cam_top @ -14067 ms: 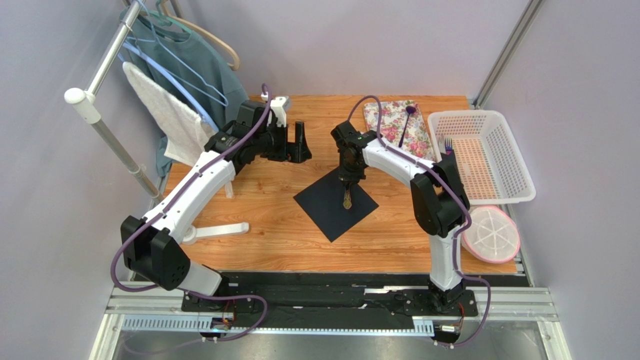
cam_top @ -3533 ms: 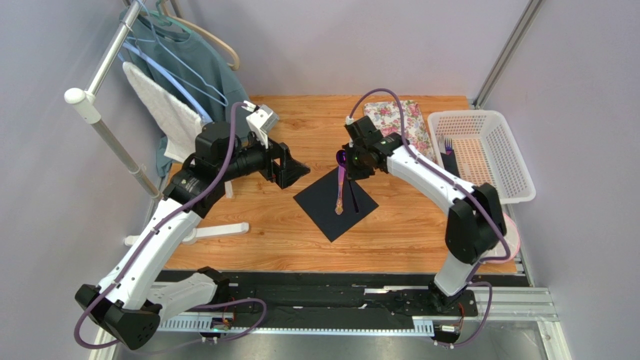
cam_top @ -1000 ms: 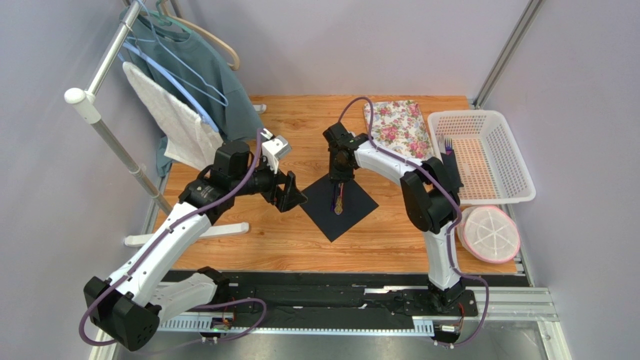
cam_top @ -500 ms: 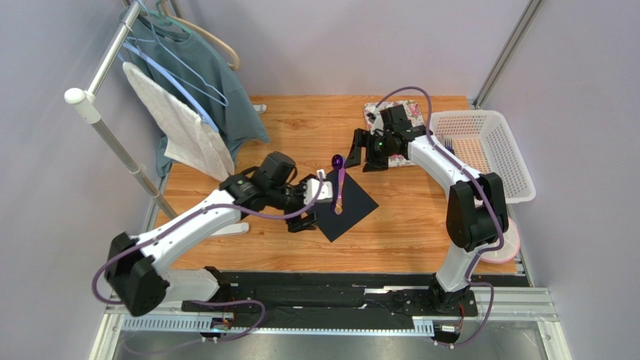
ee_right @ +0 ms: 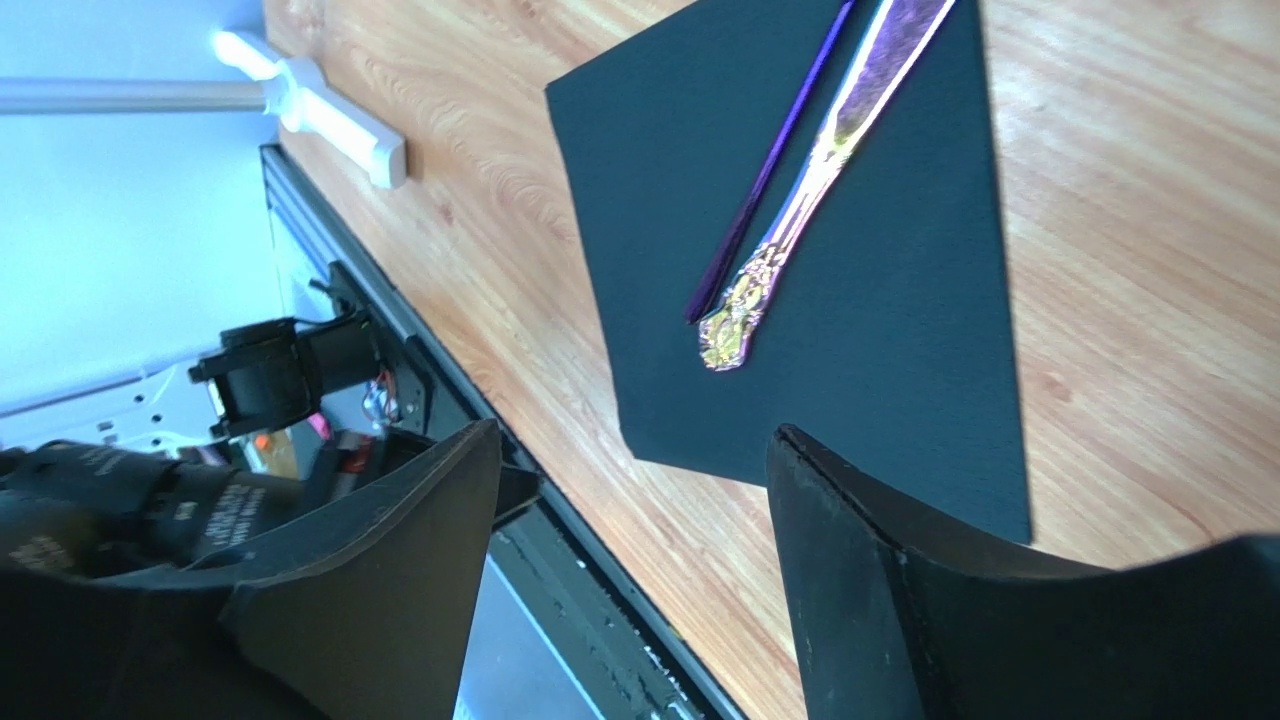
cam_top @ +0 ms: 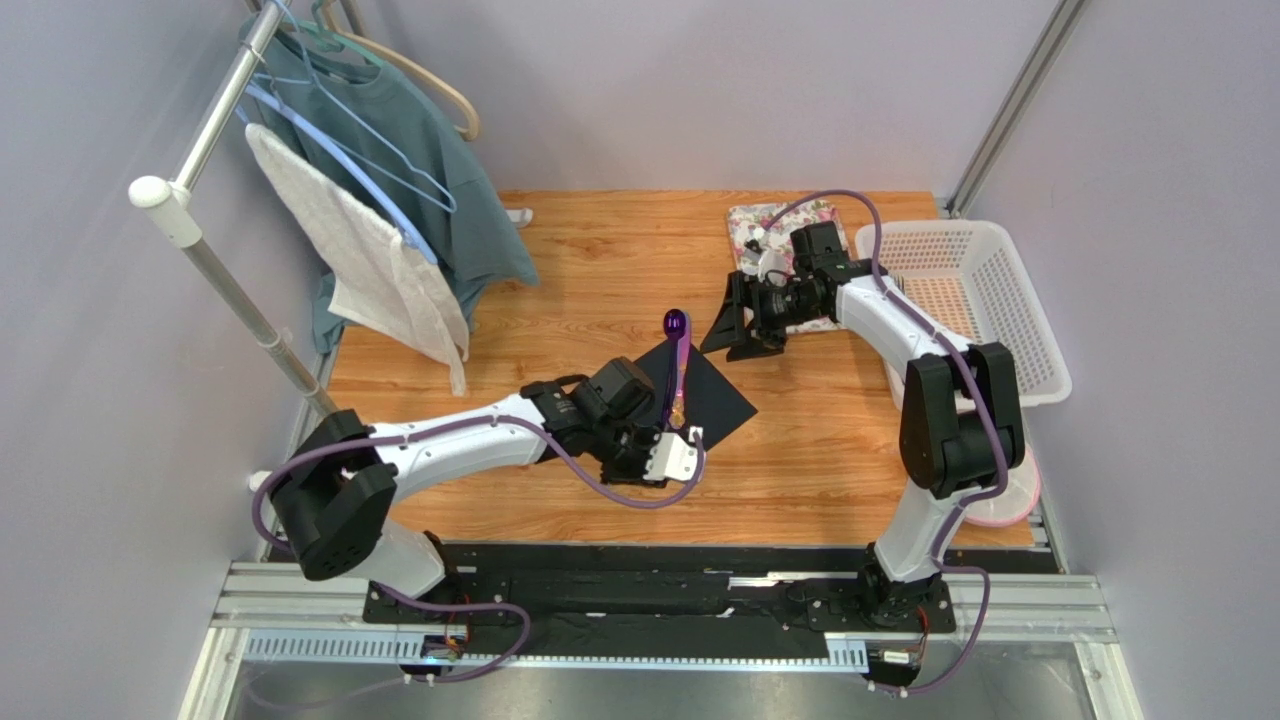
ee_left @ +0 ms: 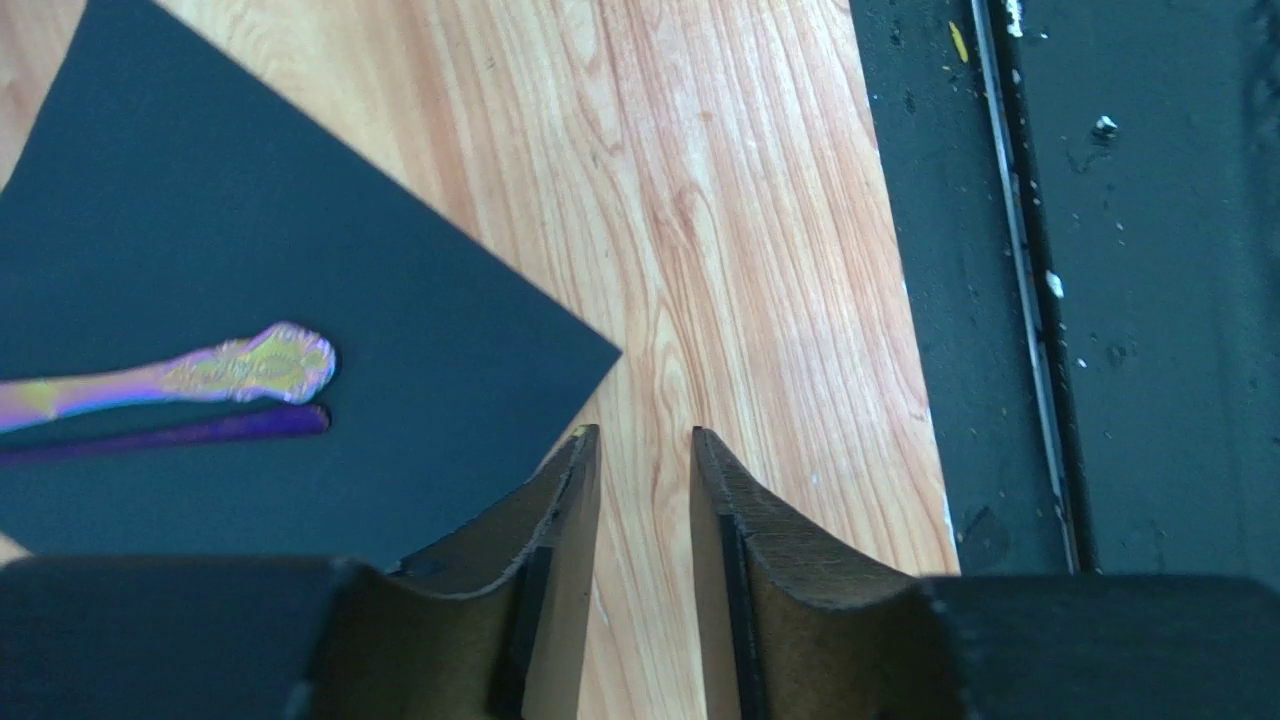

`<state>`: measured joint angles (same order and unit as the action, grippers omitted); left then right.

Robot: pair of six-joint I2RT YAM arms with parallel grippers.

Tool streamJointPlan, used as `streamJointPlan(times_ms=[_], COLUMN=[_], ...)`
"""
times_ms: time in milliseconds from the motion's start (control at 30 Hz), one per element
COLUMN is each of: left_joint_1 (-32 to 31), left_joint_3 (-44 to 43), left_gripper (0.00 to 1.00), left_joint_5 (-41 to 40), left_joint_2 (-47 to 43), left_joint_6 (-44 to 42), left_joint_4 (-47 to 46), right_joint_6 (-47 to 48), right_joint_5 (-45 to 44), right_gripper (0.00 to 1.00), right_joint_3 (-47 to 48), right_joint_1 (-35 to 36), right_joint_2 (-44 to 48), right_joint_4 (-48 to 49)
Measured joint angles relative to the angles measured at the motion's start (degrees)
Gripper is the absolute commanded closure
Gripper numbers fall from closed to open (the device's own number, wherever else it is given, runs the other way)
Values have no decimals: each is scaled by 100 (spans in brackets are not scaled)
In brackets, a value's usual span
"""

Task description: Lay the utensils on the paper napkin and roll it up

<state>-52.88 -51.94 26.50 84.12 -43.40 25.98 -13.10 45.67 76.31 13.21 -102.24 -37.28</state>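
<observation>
two slim purple utensils (cam_top: 681,372) lie side by side on the black paper napkin (cam_top: 718,396). the napkin sits flat, turned like a diamond, near the middle of the wooden counter (cam_top: 571,270). the spoon's round bowl (cam_top: 673,320) pokes past the napkin's far corner onto bare wood. the two handle ends rest on the black paper near its near corner.

the left hand (ee_left: 639,438) is low at that near corner. its fingers are drawn close, with a slim gap showing only wood, and they pinch nothing. one finger sits just beside the napkin's edge.

the right hand (ee_right: 631,435) hangs empty between the napkin and the floral mat (cam_top: 759,225), fingers spread wide. a white basket (cam_top: 1037,323) stands at the right.
</observation>
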Motion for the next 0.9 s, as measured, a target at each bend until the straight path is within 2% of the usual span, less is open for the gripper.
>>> streamJointPlan(times_ms=[333, 900], left_joint_1=[-138, -149], left_joint_3=[-105, -426], left_gripper=[65, 66], left_joint_5=[-52, -164], left_joint_2=[957, 1523], left_joint_6=[-262, -367], left_joint_4=[-398, -664], right_joint_6=[15, 55], right_joint_5=[310, 605], right_gripper=[33, 35], right_joint_3=[-26, -140], right_joint_1=[9, -107], right_joint_2=[-168, -173], right_joint_4=[-4, -11])
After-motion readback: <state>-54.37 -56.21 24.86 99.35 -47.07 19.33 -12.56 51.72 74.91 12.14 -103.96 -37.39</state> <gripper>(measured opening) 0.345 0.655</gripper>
